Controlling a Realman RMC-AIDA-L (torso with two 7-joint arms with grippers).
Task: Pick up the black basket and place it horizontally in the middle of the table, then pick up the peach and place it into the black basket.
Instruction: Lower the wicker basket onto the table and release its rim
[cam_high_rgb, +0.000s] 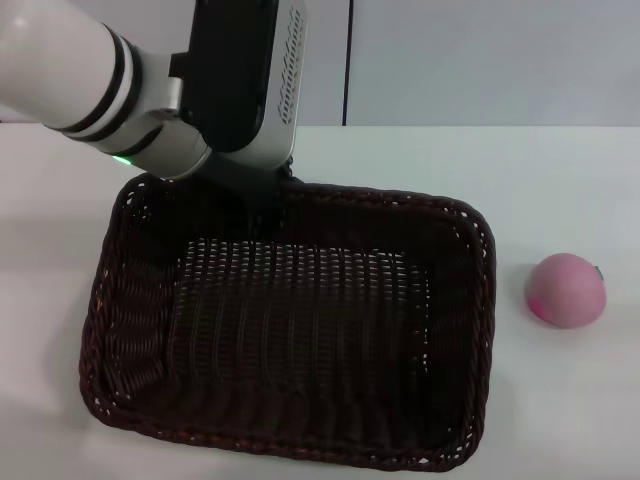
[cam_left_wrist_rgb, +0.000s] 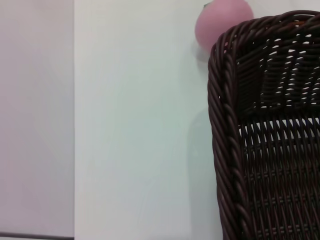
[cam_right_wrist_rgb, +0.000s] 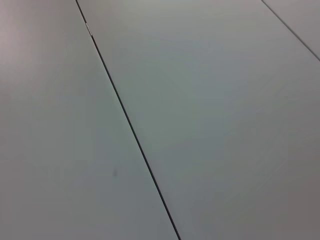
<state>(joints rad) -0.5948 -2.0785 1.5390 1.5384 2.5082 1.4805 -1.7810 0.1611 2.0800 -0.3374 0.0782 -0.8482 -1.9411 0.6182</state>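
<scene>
Left gripper (cam_high_rgb: 262, 205): comes down from the upper left of the head view onto the far rim of the basket, near its far-left corner. Black body hides the fingertips, so opening width and grip on the rim cannot be told.
Basket: large rectangular dark brown-black woven wicker basket (cam_high_rgb: 300, 330), rounded corners, sloped open-weave sides, thick braided rim. Sits flat on the table, long side running across, slightly skewed. It spreads from directly under the gripper toward the robot.
Basket, left wrist view: braided rim and one rounded corner (cam_left_wrist_rgb: 225, 150) seen close up; light shows through gaps in the weave.
Peach: small round pale pink ball (cam_high_rgb: 566, 290), smooth matte skin, brighter pink spot on its basket side. Lies on the table off to the gripper's right, beyond the basket's right end, near it but apart. Left wrist view shows it (cam_left_wrist_rgb: 220, 22) past the basket corner, partly hidden by the rim.
Table: wide plain white flat tabletop (cam_high_rgb: 560, 180), smooth.
Right gripper: not visible anywhere; its wrist camera shows only plain pale panels (cam_right_wrist_rgb: 210, 100) split by thin dark seams.
</scene>
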